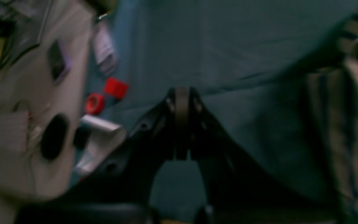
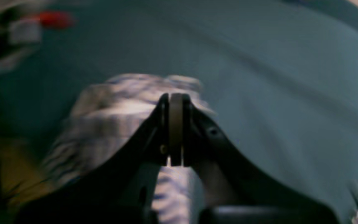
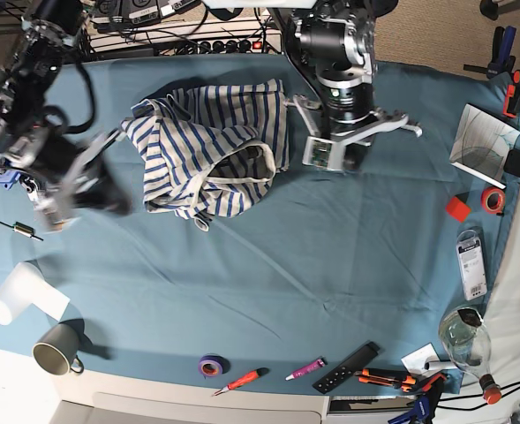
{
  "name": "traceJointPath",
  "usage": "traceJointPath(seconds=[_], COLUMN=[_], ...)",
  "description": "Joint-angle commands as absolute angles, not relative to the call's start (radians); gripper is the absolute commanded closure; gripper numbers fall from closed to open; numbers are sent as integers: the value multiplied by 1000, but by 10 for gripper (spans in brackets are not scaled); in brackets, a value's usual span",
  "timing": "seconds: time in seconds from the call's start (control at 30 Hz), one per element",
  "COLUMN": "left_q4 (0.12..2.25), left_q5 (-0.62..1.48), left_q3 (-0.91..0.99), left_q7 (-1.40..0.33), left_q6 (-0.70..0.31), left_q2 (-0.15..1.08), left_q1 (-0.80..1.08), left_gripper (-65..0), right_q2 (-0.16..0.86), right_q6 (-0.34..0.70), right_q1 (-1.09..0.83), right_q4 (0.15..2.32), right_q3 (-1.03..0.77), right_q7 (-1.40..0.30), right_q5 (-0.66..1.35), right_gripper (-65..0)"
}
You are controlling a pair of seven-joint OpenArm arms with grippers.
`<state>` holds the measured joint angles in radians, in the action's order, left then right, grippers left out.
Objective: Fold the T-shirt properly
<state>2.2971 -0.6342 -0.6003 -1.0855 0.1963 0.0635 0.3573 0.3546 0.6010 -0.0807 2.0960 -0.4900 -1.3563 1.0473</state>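
Note:
The T-shirt (image 3: pixel 211 150), white with blue stripes, lies crumpled in a heap on the blue cloth at the back left of the table. My left gripper (image 3: pixel 332 159) hangs just to the right of it, apart from it. In the left wrist view this gripper (image 1: pixel 182 93) is shut and empty, and the T-shirt (image 1: pixel 337 124) shows at the right edge. My right gripper (image 3: pixel 101 194), blurred by motion, is to the left of the shirt. In the right wrist view the right gripper (image 2: pixel 176 98) is shut with nothing between its pads, and the T-shirt (image 2: pixel 117 109) lies below and beyond it.
A red tape roll (image 3: pixel 492 200), red block (image 3: pixel 456 208) and packaged item (image 3: pixel 471 263) sit at the right. A mug (image 3: pixel 55 358) and white cup (image 3: pixel 12 300) lie front left. Purple tape (image 3: pixel 211 364), several hand tools and a bottle (image 3: pixel 465 331) line the front edge.

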Motion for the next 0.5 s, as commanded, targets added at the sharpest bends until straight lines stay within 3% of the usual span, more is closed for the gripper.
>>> traceJointPath(seconds=[0.0,0.1,0.23,0.47], left_q4=[2329,2318,2317,2317], left_q5=[-567,-479,-459,-459], left_q3=[-638,-638,-638,-638], left_q7=[-1024,-943,-961,-1028], left_q6=[128,61,54,54], left_q2=[39,39,39,40], left_q1=[399,395,368,366], left_gripper=[0,0,0,0], right_q2=[370,392,398,398], right_q6=[590,544,542,547], right_q1=[-67,-66,-44,102], right_q4=[2101,2030,1883,1597], right_q3=[-520,-573,-560,-396], right_q7=[-1303,-1273,-1268,-1287], right_q5=[1036,1001,1002,1002], right_gripper=[0,0,0,0])
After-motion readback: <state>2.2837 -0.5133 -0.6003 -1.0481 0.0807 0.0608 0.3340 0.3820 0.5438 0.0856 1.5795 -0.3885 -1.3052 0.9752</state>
